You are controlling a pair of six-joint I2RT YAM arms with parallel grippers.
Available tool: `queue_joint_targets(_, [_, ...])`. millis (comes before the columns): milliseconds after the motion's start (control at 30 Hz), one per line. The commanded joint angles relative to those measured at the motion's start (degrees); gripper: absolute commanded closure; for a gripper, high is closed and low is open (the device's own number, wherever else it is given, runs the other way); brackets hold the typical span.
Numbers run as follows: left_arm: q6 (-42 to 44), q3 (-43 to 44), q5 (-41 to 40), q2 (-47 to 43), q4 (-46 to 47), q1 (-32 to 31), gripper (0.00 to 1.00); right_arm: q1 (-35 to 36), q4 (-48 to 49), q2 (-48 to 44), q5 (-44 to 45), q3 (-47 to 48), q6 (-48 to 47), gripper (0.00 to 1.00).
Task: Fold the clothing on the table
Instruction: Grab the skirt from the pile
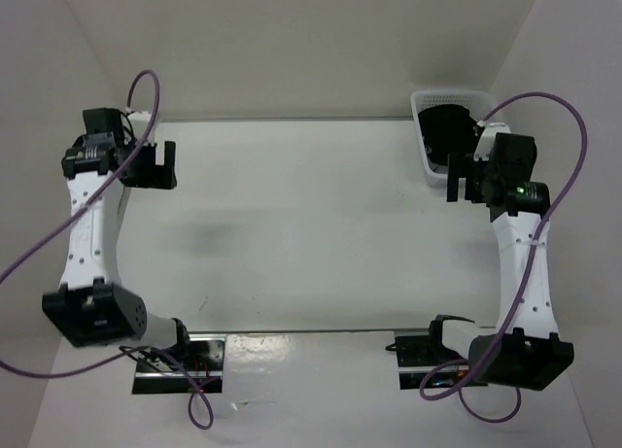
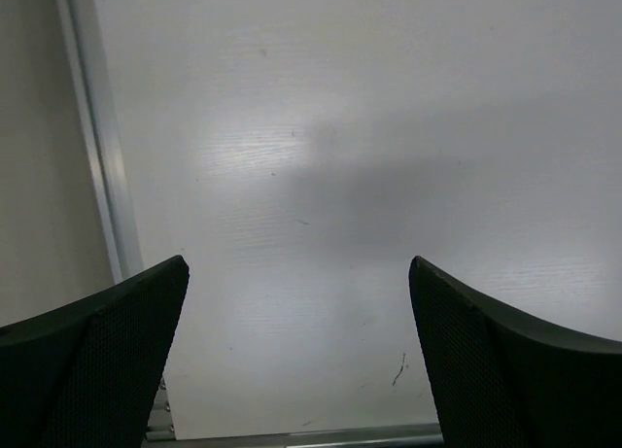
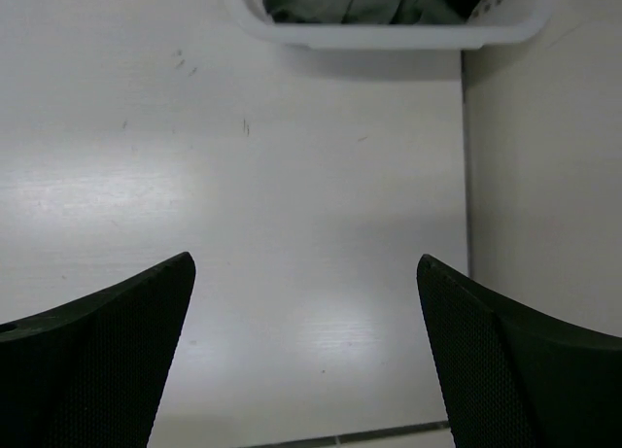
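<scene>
From where I stand, the white counter (image 1: 292, 234) stretches between the two arms. The clothing (image 1: 445, 127) is a black heap of soft fabric, and it is not lying on the open surface. It sits inside a white slotted basket (image 1: 424, 142) in the far right corner of the counter, against the side wall.

The right claw (image 1: 466, 181) hangs just in front of that basket, on its near side. Its jaws are spread wide with nothing between them. The right wrist view shows the same thing: the claw (image 3: 304, 268) is agape over bare counter (image 3: 243, 195). Ahead of it is the rim of the basket (image 3: 389, 38), and the clothing is bunched inside. It is the same black heap, though part of it looks grey from that angle.

The left claw (image 1: 153, 168) hovers on the opposite side, near the far left corner, well apart from the basket. It too is spread fully and holds nothing. Its own camera shows the claw (image 2: 296, 273) over plain counter (image 2: 340, 127), with a thin metal rail (image 2: 102, 156) running along the edge at the left.

A purple cable (image 1: 583, 156) loops off each arm.
</scene>
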Motion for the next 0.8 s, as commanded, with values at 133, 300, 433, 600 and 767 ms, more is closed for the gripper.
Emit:
queue_joint_targets(133, [-2.8,-9.0,-0.2,-21.1,12.8,-0.3,0.0,-4.3,12.2,7.0,-1.5,2.8,-2.2,0.01])
queue_joint_targets(300, [-3.3,-16.0,-2.3,-25.8,12.2,-0.3,0.0,-5.5,15.8,18.3,-3.8,5.1,-0.4,0.01])
queue_joint_targets(433, [-1.6,-18.4,1.2,-29.4,8.7,1.6,0.0,-5.5,18.5,27.3,-5.3,9.6,0.1,0.01])
queue_joint_targets(600, [1.0,-19.6,8.9,-30.7,5.4,7.1,0.0,-6.5,21.0,38.0,-6.8,16.3,0.6,0.06])
queue_joint_targets(767, [2.8,-21.8,17.0,-33.3,3.4,13.1,0.0,-6.5,21.7,45.2,-7.4,20.6,0.6,0.1])
